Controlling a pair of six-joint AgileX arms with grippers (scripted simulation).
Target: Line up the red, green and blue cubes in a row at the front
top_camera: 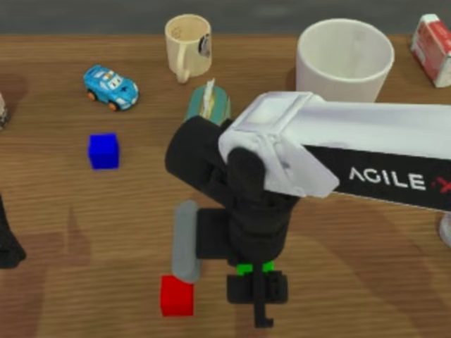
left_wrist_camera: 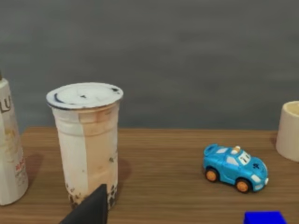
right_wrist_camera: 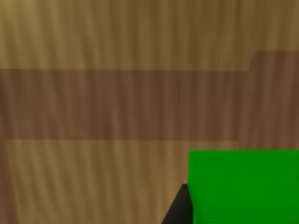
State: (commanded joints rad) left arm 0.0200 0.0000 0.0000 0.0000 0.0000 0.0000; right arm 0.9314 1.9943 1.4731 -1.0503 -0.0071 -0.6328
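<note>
The wooden worktop is the largest thing in view, and over its right half the white and black right arm reaches in from the right side of the top view; on its black side panel the white letters "AGILE" can be read, with a red mark after them at the picture's edge. The right end effector is low near the front edge, and slivers of the green cube show between its black parts; in the right wrist view the green cube fills the lower corner beside a dark finger, so the end effector is closed narrow around it. At the back stands a big white cup. A cream mug with a dark picture on its side stands to the left of it. A red and white carton lies at the back right corner; its print cannot be read. The left end effector is parked at the left edge, and I cannot tell the state of its fingers. The light-blue toy car is at the back left. The blue cube is just in front of the car. The red cube is at the front, near the green one, on its left.
</note>
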